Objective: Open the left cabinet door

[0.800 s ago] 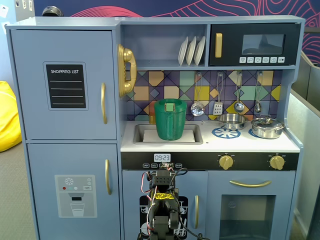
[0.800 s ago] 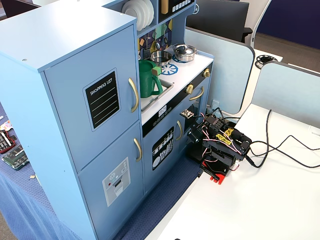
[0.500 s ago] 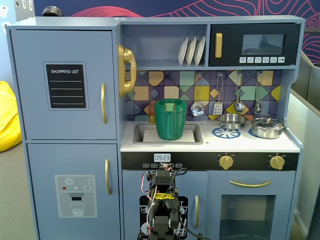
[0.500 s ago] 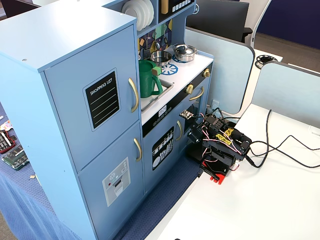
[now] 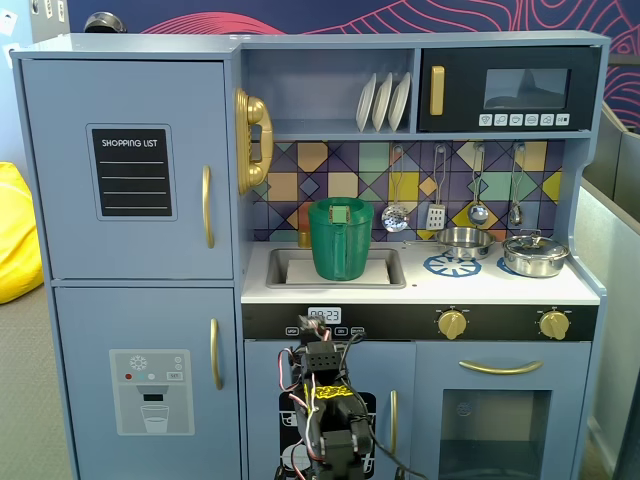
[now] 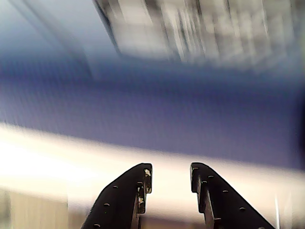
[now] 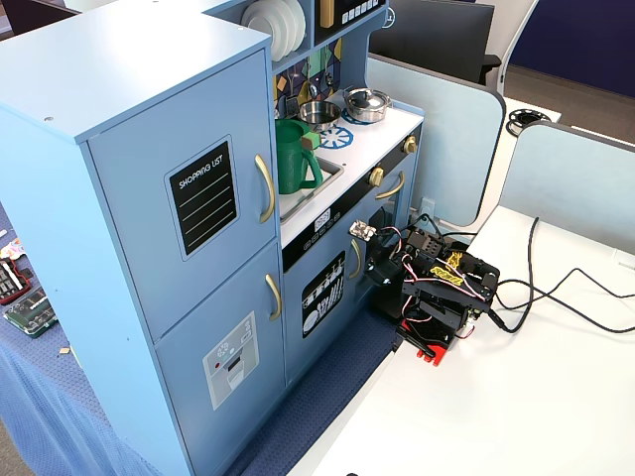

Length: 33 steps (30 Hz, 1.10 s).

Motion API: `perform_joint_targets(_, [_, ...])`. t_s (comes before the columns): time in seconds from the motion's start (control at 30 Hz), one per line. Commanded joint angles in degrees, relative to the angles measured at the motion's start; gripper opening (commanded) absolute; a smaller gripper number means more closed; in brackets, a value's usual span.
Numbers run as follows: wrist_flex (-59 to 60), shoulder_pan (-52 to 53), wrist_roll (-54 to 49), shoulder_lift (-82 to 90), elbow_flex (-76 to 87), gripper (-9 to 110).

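Observation:
The left cabinet door (image 5: 130,170) is the upper grey-blue fridge door with a black "SHOPPING LIST" panel and a vertical gold handle (image 5: 207,207). It is closed. It also shows in the other fixed view (image 7: 189,213), with its handle (image 7: 265,188). My arm is folded low in front of the small dish-rack door. My gripper (image 5: 316,338) is well below and to the right of the handle, also seen from the side (image 7: 369,243). In the blurred wrist view my gripper (image 6: 170,174) is open and empty, and the door is not recognisable.
Below is the door with the water-dispenser graphic (image 5: 150,390). A green pitcher (image 5: 340,238) stands in the sink, pots (image 5: 535,255) sit on the hob. The arm's base (image 7: 437,317) stands on a white table with cables (image 7: 556,297).

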Motion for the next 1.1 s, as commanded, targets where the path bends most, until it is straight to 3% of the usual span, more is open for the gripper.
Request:
perform_joint_targets(0.0, [-17.1, -9.6, -1.6, -0.7, -4.8, 0])
perform_joint_targets(0.17, [-32.5, -21.1, -1.8, -6.8, -14.2, 6])
perform_joint_targets(0.33, [-42.5, -25.6, 1.3, -17.1, -27.0, 14])
perform_joint_targets(1.07, [-48.0, -25.1, -1.8, -46.6, -65.0, 16])
